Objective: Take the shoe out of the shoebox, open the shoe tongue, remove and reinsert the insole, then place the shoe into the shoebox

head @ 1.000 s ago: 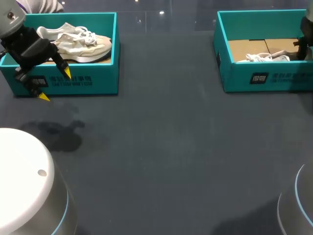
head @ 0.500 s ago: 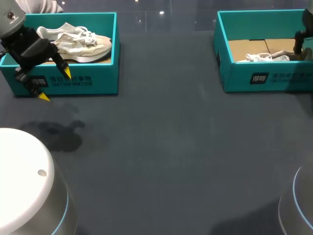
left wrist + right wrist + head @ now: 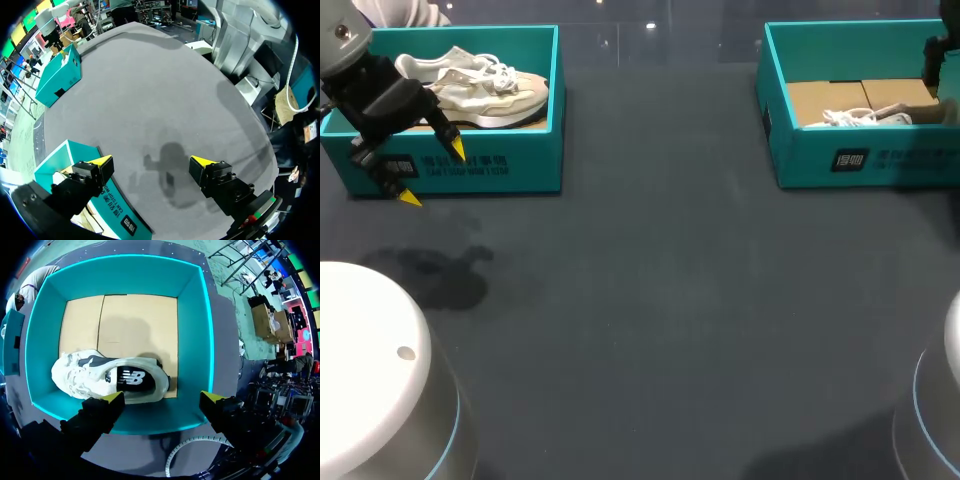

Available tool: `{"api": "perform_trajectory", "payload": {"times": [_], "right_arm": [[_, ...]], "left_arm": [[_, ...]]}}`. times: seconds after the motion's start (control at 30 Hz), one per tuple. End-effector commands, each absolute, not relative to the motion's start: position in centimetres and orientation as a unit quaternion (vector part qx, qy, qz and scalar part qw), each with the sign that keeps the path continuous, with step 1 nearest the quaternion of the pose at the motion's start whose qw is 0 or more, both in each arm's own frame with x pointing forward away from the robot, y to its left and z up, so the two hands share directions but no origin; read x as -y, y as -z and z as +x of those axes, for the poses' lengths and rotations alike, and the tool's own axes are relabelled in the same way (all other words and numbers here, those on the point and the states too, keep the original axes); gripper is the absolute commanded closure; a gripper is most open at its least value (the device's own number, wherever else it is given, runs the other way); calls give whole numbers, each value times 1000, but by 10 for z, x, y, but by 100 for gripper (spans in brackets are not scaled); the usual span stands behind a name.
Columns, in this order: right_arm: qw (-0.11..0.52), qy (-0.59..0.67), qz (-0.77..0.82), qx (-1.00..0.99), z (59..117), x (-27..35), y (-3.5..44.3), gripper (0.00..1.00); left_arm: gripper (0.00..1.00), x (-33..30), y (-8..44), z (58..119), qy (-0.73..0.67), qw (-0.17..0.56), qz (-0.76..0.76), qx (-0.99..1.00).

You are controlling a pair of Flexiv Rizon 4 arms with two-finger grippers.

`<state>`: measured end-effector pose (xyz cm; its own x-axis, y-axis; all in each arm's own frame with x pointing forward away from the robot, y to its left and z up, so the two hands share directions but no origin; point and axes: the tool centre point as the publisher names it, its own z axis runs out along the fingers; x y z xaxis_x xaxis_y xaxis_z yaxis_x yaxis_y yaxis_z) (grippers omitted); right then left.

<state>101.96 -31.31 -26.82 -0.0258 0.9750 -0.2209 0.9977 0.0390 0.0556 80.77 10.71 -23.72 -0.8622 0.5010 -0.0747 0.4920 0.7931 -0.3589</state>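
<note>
My worktop (image 3: 660,300) is a flat, dark grey surface with a few faint glints of light toward its far edge. Two things stand directly on it, well apart, both open-topped and upright. The left shoebox (image 3: 470,172), teal, sits at the far left with a long printed side turned toward the near edge. The right shoebox (image 3: 850,160), also teal, sits at the far right, its printed side facing the same way. A dim, blotchy shadow lies on the worktop just in front of the left shoebox.
</note>
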Motion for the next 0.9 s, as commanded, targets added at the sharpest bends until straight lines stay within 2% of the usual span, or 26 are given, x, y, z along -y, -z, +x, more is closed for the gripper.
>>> {"api": "perform_trajectory", "payload": {"times": [0.03,0.9], "right_arm": [[104,61,690,-714,1012,305,249,0],[104,59,711,-693,953,244,199,0]], "left_arm": [[0,-108,237,807,-185,12,-262,947],[0,-108,237,807,-185,12,-262,947]]}}
